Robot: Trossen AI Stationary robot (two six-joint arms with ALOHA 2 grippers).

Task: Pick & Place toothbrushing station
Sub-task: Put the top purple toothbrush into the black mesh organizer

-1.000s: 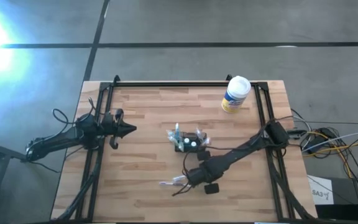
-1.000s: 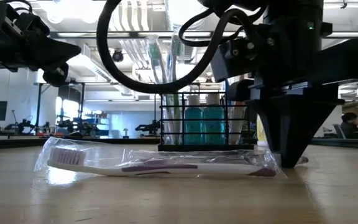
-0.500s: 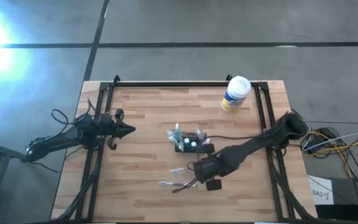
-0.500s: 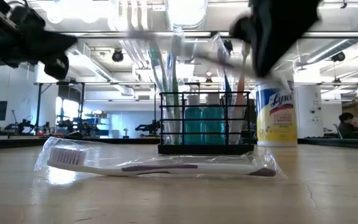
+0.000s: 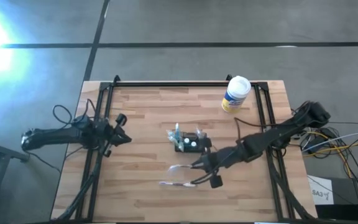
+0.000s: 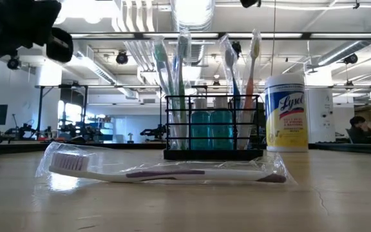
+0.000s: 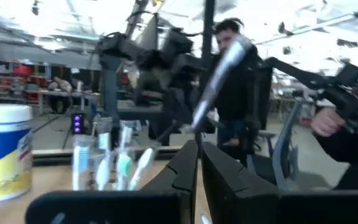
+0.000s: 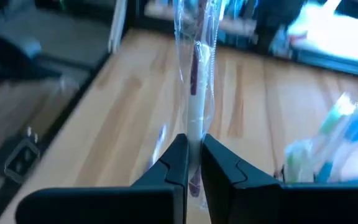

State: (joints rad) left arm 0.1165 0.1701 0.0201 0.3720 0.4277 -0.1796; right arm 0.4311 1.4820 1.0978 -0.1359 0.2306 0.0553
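Note:
The toothbrushing station [image 5: 188, 142], a black slotted holder with several toothbrushes upright in it, stands at the table's middle; it also shows in the low view [image 6: 212, 132]. My right gripper [image 5: 196, 167] is just near of it, shut on a clear-wrapped toothbrush [image 5: 180, 168]. A second wrapped toothbrush [image 5: 171, 183] lies flat on the table nearer the front edge [image 6: 166, 173]. My left gripper [image 5: 124, 138] is shut and empty at the table's left side. My right gripper pinches the wrapped toothbrush between its two fingers at one end of the wrap [image 8: 194, 127]. The brush sticks out ahead of the fingers, along them, toward the table's left. It is lifted clear of the table and shows tilted in the left wrist view [image 7: 222, 74].
A white-and-yellow wipes canister [image 5: 235, 93] stands at the far right of the table [image 5: 142, 106]. Black frame rails [image 5: 98, 162] run along the table's left, right and far edges. A person [image 7: 353, 143] stands beyond the table in the left wrist view.
My right gripper has risen from the table near the front, carrying one wrapped toothbrush up and a little toward the station; the other wrapped toothbrush has stayed lying where it was. My left gripper has drawn back slightly toward the table's left and near edges.

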